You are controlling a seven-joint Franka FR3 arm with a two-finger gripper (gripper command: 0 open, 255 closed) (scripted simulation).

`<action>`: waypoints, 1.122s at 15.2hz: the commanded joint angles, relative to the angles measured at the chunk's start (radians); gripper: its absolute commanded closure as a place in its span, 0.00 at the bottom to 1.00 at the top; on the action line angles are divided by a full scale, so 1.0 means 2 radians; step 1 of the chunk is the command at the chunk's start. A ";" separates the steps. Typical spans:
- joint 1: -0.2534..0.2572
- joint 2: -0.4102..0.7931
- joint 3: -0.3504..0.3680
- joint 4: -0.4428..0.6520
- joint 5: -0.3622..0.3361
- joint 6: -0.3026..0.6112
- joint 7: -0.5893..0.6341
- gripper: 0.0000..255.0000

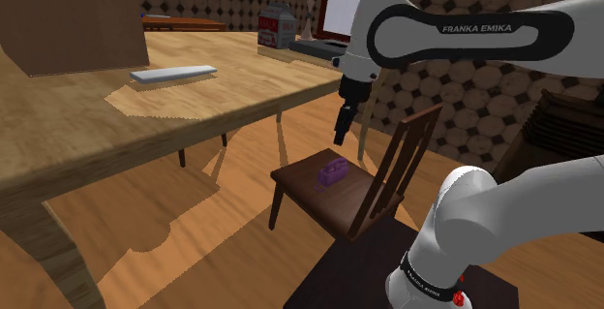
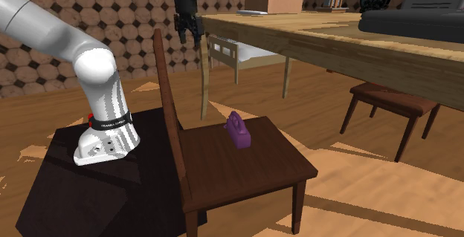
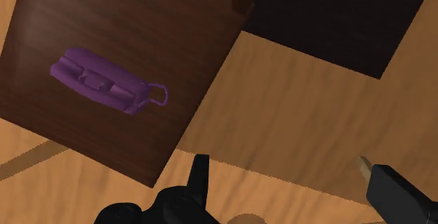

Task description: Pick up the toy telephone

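Wooden table (image 1: pixel 77 133) runs along the shoulder view's left, its long edge facing the chair (image 1: pixel 302 189). Open floor (image 1: pixel 232 157) lies between the table legs and the chair. Dark stand (image 1: pixel 339 278) sits just behind the chair back. White arm (image 1: pixel 465 31) reaches over from the stand.

Chair seat is dark wood and flat, with square edges and bare room on every side of the phone. In the wrist view, one seat corner and a strip of floor (image 3: pixel 295 117) lie between the seat and the stand (image 3: pixel 337 26).

Gripper (image 1: pixel 340 140) hangs high over the chair, about level with the table edge, with free air around it. Fingers stand wide apart, holding nothing. Their gap (image 3: pixel 281 168) sits over bare floor past the seat edge, off to one side of the phone.

Toy telephone (image 3: pixel 102 82) lies on the chair seat near the edge facing the table (image 2: pixel 334 42), well apart from the gripper (image 2: pixel 190 42). It is purple all over and low and oblong, with a handset along the top and a small loop at one end.
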 commanded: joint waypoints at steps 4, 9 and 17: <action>0.003 0.004 -0.069 -0.048 -0.051 0.054 -0.136 0.00; 0.007 0.049 -0.146 -0.067 -0.099 0.122 -0.272 0.00; 0.056 0.193 -0.279 -0.038 -0.124 0.247 -0.500 0.00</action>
